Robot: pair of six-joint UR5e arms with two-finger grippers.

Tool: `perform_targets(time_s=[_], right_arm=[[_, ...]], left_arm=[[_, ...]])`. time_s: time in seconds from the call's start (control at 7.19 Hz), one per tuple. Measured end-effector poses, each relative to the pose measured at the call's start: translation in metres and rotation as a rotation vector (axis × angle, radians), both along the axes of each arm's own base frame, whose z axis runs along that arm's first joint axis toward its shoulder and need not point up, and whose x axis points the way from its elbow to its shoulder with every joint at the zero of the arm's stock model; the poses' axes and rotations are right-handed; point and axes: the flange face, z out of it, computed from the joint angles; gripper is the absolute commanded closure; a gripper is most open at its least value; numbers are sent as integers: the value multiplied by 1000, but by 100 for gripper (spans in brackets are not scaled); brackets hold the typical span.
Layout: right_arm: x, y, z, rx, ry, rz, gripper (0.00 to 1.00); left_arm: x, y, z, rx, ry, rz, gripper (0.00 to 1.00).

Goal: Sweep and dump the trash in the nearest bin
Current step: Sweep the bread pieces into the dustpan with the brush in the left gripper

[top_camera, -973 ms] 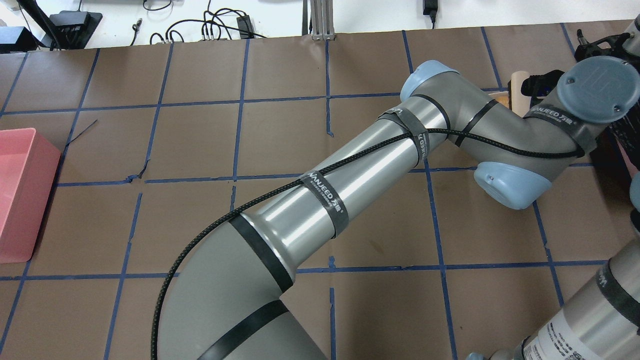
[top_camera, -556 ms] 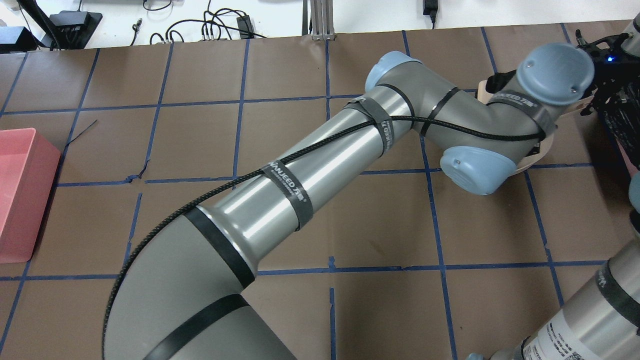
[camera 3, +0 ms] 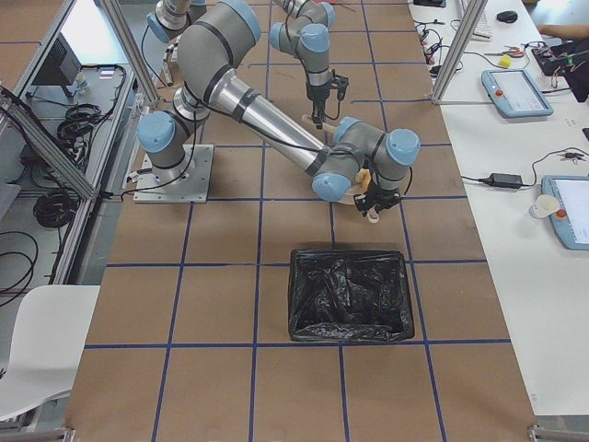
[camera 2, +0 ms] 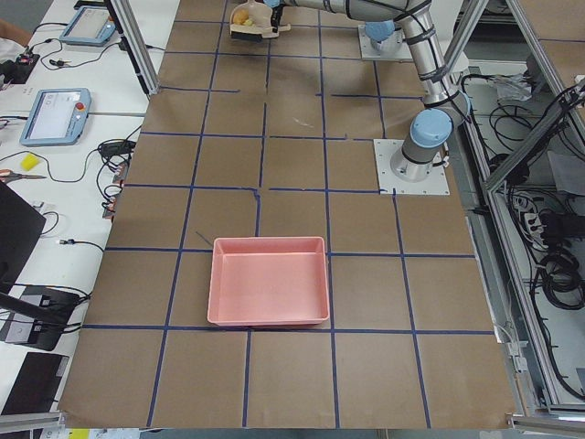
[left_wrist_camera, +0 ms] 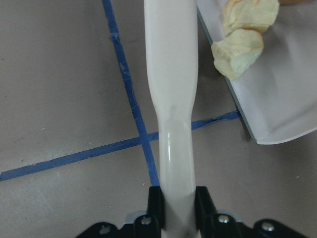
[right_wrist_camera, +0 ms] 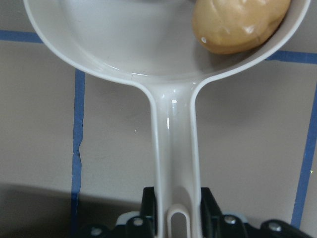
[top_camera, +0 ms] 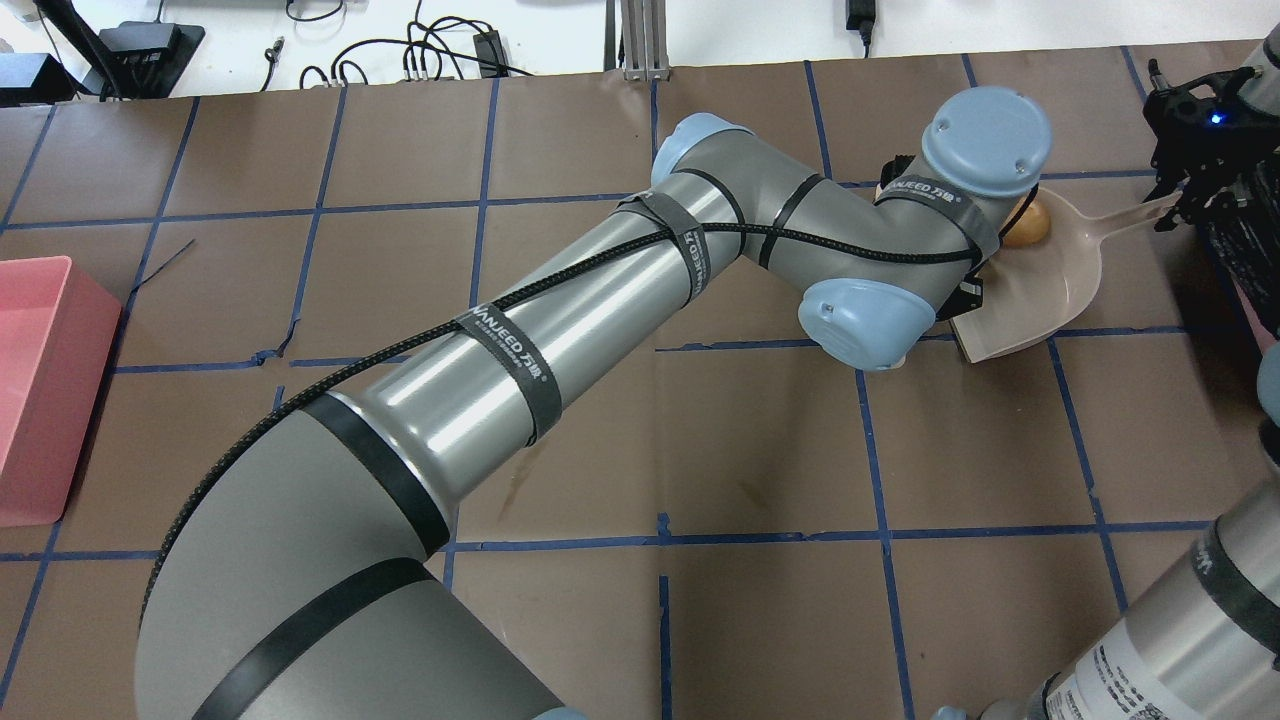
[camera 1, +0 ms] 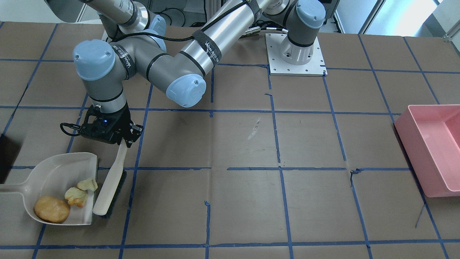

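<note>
A beige dustpan [camera 1: 54,169] lies flat on the table and also shows in the overhead view [top_camera: 1060,290]. In it are a round tan-brown roll [camera 1: 52,208] and two pale yellow chunks [camera 1: 76,196], seen close in the left wrist view [left_wrist_camera: 237,47]. The roll also shows in the right wrist view [right_wrist_camera: 240,22]. My left gripper [left_wrist_camera: 173,203] is shut on the handle of a beige brush [camera 1: 109,187], whose head rests at the pan's open mouth. My right gripper [right_wrist_camera: 174,203] is shut on the dustpan's handle [right_wrist_camera: 173,139].
A black-lined bin [camera 3: 350,295] stands on the table close to the dustpan. A pink bin [camera 1: 431,144] stands at the far other end of the table [top_camera: 40,390]. My left arm [top_camera: 560,320] stretches across the table's middle.
My left arm's wrist has swung leftward in the overhead view with the brush. The dustpan and the roll in it, covered before, now show.
</note>
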Motion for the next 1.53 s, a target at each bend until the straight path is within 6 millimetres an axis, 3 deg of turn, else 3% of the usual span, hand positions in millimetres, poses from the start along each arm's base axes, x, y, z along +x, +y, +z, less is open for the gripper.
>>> perform_targets(time_s=[0.42, 0.83, 1.25, 1.53], right_arm=[[0, 0, -1, 0, -3, 0, 100], [1, 0, -3, 0, -13, 0, 100], [4, 0, -4, -7, -32, -1, 100], [7, -1, -6, -18, -74, -5, 100]], left_arm=[[-28, 29, -6, 1, 12, 28, 100], [-74, 59, -13, -37, 51, 55, 100], [-116, 63, 16, -94, 127, 76, 100], [-122, 73, 36, -101, 135, 61, 100]])
